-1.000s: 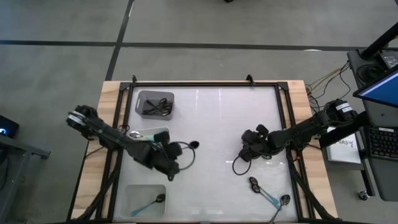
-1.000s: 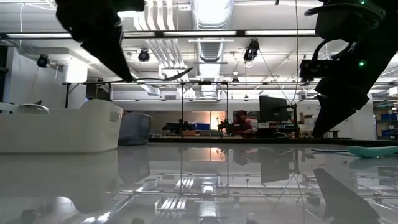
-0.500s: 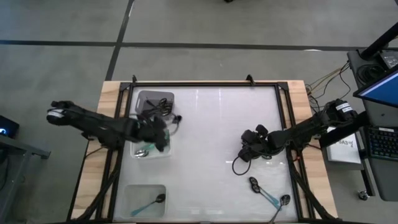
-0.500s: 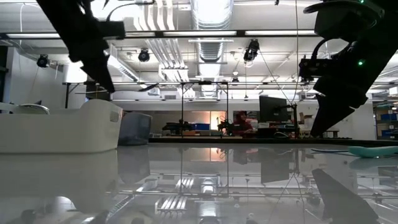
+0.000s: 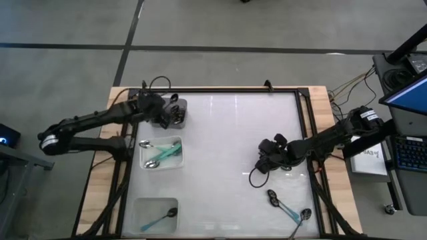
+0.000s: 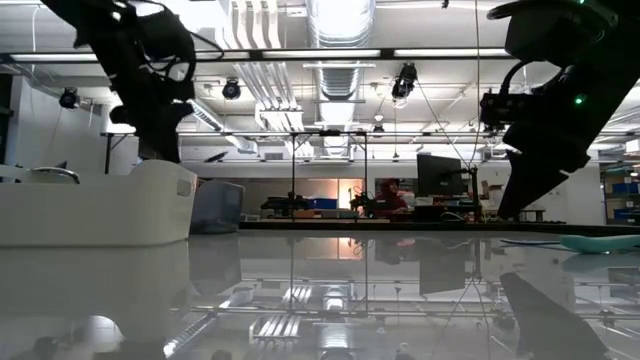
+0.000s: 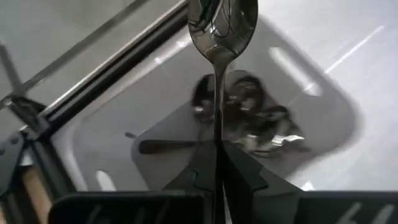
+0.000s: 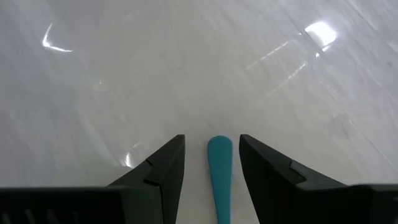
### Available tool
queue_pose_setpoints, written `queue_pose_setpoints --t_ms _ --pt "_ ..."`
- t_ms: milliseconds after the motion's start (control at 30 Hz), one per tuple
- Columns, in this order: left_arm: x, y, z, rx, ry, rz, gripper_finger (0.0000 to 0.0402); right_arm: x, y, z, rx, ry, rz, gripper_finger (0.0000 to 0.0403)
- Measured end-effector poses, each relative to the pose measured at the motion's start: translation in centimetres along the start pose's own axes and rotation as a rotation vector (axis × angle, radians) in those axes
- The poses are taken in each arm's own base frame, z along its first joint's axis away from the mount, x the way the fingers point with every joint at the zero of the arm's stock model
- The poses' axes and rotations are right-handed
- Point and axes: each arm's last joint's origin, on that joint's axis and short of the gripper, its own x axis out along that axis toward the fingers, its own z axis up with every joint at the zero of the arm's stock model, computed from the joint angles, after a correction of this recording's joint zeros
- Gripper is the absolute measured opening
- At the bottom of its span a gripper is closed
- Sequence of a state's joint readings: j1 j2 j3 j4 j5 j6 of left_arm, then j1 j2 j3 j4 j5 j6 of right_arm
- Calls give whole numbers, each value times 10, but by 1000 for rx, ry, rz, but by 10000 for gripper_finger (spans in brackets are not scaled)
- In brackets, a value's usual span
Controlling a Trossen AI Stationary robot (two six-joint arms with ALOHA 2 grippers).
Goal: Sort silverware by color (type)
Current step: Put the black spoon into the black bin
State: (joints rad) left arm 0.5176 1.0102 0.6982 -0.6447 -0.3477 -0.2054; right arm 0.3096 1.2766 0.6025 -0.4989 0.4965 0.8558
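Observation:
My left gripper (image 7: pixel 217 148) is shut on an all-black spoon (image 7: pixel 222 22) and hovers over the grey bin (image 5: pixel 153 120) at the table's far left. Several black spoons (image 7: pixel 249 118) lie inside that bin. A white bin (image 5: pixel 175 162) holds teal-handled spoons (image 5: pixel 160 152). A clear bin (image 5: pixel 143 207) holds one more spoon. Three spoons (image 5: pixel 283 207) lie on the table near the right front. My right gripper (image 8: pixel 211 146) is open at the table's right (image 5: pixel 263 163). A teal handle end (image 8: pixel 219 163) shows between its fingers with a gap on each side. My left gripper pinches the black spoon's handle (image 7: pixel 217 121) between its two fingers. The handle runs out ahead in line with the fingers. The spoon is lifted clear above the grey bin (image 7: pixel 81 162), with its bowl (image 7: pixel 222 22) at the free end.
The table has a black frame rail (image 5: pixel 220 90) along its far edge and wooden side strips (image 5: pixel 117 100). In the low view the white bin (image 6: pixel 100 205) stands at the left and a teal handle (image 6: pixel 600 242) lies at the right. Bare tabletop stretches between the arms.
My left gripper, still shut on the black spoon, has swung from the middle of the table's left half toward the far edge. It passed over the white bin and now hangs over the grey bin. The spoon travelled with it, lifted clear throughout.

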Motion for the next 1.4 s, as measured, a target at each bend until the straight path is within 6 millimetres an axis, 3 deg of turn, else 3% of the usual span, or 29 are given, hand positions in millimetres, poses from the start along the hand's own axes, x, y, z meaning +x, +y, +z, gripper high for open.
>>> queue_pose_setpoints --t_ms 500,900,1133,1400 --pt "48 1 -1 141 190 150 14 0 1 1 5 -6 8 146" --pt "49 -2 1 169 177 136 23 0 1 1 6 -7 8 146" --pt "38 -14 10 121 66 -125 23 0 1 1 6 -6 8 146" --pt "23 -46 21 82 -94 -431 23 0 1 1 6 -7 8 146"
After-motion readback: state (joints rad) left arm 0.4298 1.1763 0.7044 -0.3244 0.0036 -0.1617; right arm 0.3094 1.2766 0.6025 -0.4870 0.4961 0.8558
